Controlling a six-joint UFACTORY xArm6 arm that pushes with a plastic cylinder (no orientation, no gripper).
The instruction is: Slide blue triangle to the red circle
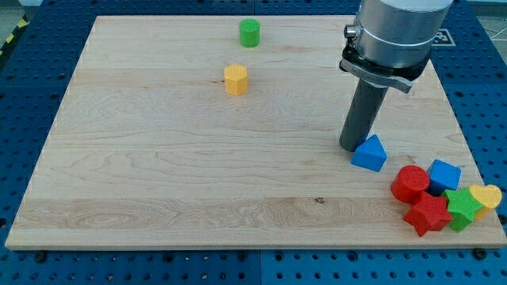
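Observation:
The blue triangle (370, 153) lies on the wooden board at the view's right. My tip (352, 147) stands just to its left, touching or almost touching its upper left edge. The red circle (409, 183) lies below and to the right of the triangle, a short gap apart, at the left of a cluster of blocks.
The cluster at the view's bottom right holds a blue cube (444, 175), a red star-like block (428, 214), a green block (461, 208) and a yellow heart (486, 195). A green cylinder (249, 32) and a yellow hexagon (236, 79) sit near the top. The board's right edge (467, 134) is close.

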